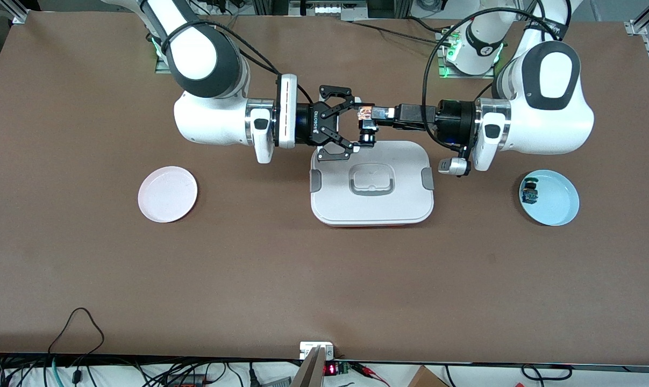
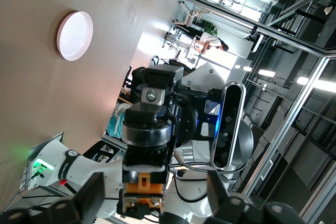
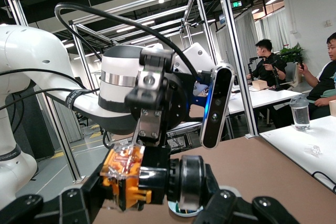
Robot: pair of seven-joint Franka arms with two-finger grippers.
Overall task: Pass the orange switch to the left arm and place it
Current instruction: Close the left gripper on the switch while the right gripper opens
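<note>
Halfway, I think: right tool (image 1: 368, 114) grips the orange switch (image 1: 365, 113) up over the box (image 1: 372, 183) edge, left tool (image 1: 349, 124) is wide around it w/ 2 fingers apart, so swap & drop-off remain.

Even, bright overhead light fills the front view; the brown surface (image 1: 324, 279) is matte, with soft, short shadows under the box (image 1: 372, 183) and no glare; green indicator lights glow at both arm bases; in the wrist views ceiling strip lamps flare white, and nearby end effector fingers blur at the frame edge.
</note>
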